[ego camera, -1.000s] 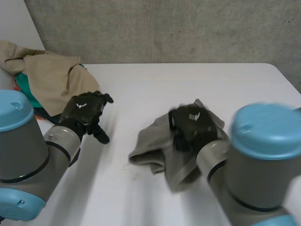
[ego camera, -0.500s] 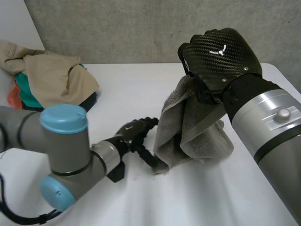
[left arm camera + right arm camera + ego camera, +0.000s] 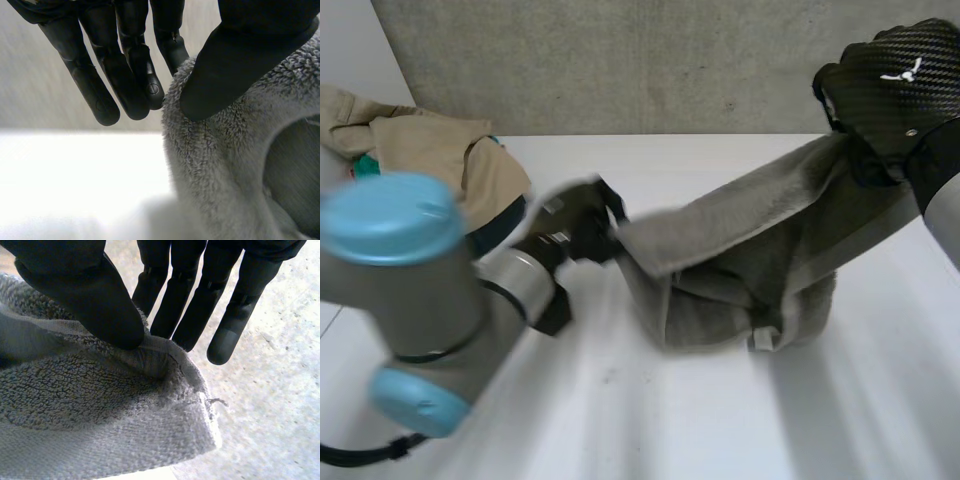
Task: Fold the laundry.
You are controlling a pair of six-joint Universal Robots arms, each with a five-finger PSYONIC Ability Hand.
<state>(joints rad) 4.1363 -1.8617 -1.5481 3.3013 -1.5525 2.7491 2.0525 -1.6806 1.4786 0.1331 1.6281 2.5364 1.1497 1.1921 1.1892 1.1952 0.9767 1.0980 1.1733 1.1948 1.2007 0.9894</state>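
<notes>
Pinching a corner of the grey towel (image 3: 750, 260) between thumb and straight fingers, the right hand (image 3: 895, 85) is held high over the far right of the white table (image 3: 720, 420). Right wrist view: the thumb presses the hemmed corner against the fingers, and terry cloth hangs away below it.

Left hand (image 3: 575, 225): lower, near mid-table, at the opposite end of the same top edge. Left wrist view: the thumb bears down on the towel's edge with the fingers straight behind it. It reads as a pinch, though less cloth is caught here than on the right.

Between the hands the upper edge runs taut, sloping up toward the right hand. Below that line the towel sags, and its lower part sits bunched and creased on the table, roughly under the middle of the span.

Outward: a pile of clothes (image 3: 430, 160), tan on top with teal beneath, lies at the table's far left corner, well apart from the towel.

Progress, as judged: early. One item is picked up and is being spread, with no fold made in it. It needs to be laid flat first, then folded. The pile looks untouched, so most of the work is left.
</notes>
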